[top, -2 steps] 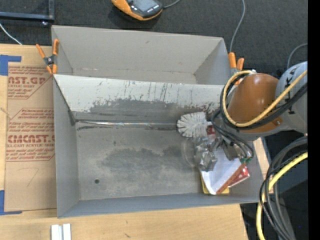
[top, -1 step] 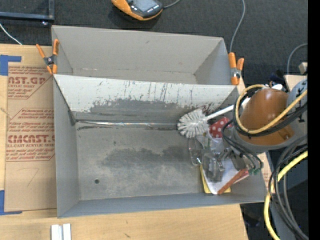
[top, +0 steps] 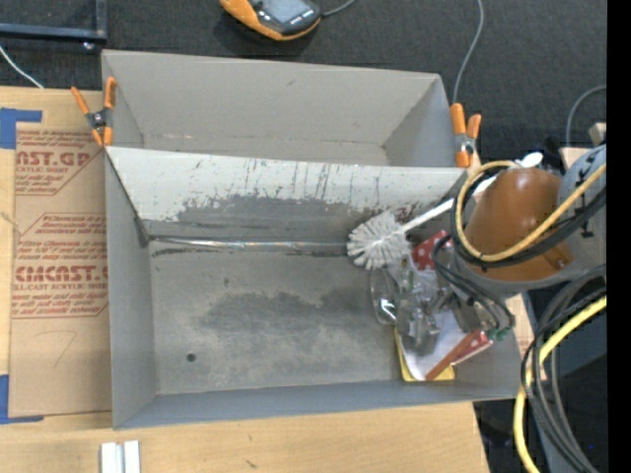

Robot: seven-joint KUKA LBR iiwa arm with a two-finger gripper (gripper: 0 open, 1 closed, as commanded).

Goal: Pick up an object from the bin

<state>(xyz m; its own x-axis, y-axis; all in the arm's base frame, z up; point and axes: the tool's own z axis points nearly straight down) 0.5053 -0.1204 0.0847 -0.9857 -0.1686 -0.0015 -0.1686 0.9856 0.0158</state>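
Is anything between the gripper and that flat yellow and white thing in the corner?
Nothing visible. The gripper is directly over the flat yellow-and-white thing in the bin's near right corner. The white brush lies just behind the gripper, not between them.

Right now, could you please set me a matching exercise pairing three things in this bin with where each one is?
Things:
1 white brush
2 yellow-edged pad
3 gripper

Places:
A in the lower right corner of the bin, as the view shows it
B between the brush and the pad
C at the foot of the back wall, handle pointing right

Pairs: 1-C, 2-A, 3-B.
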